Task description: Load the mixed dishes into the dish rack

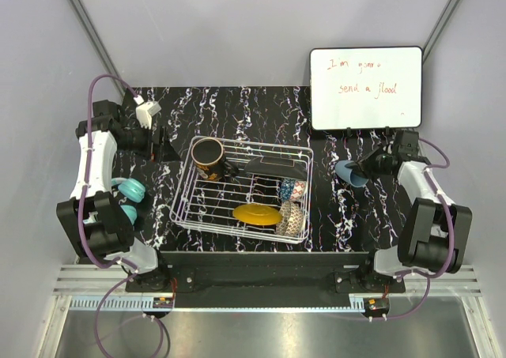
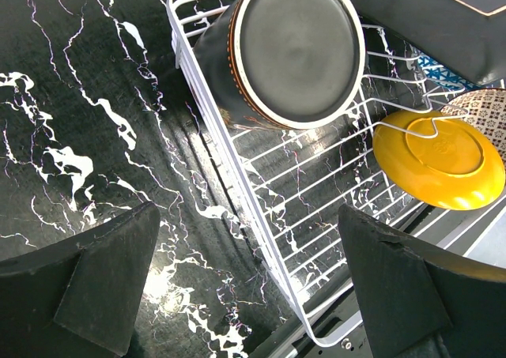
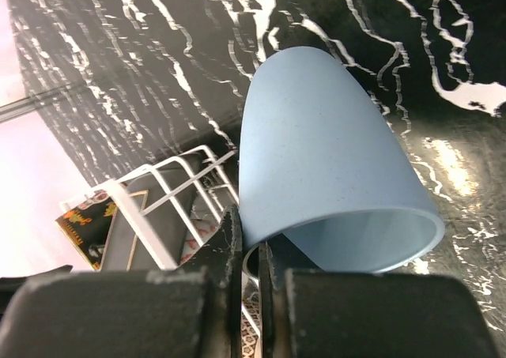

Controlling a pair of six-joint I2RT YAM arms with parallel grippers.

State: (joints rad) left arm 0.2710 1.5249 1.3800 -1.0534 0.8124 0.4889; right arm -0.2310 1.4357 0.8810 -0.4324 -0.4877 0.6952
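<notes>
- While the right fingers (image 3: 237,247) are clamped on the rim of the light blue cup (image 3: 324,152), holding it on its side low over the tabletop (image 1: 237,105), the step in hand looks like bringing the last loose dish in; the cup is near the right wall of the dish rack (image 1: 180,192), not yet over it
- Next move, as I judge it: lift over the raised wire, travel left, set down on the bare middle wires
- In the way just inside that wall: the beige-brown bowl (image 1: 290,216) and the blue bowl (image 1: 292,190); the yellow plate (image 1: 256,213) lies beside them at the near side
- Farther back in the rack: the mug (image 1: 210,158) standing on end at the left; the dark saucer (image 1: 274,166) to its right
- Left fingers (image 1: 162,147) are spread wide and hold nothing, over the tabletop just outside the rack's left wall; teal objects (image 1: 130,192) sit beside that arm; a whiteboard (image 1: 365,87) stands at the far right
</notes>
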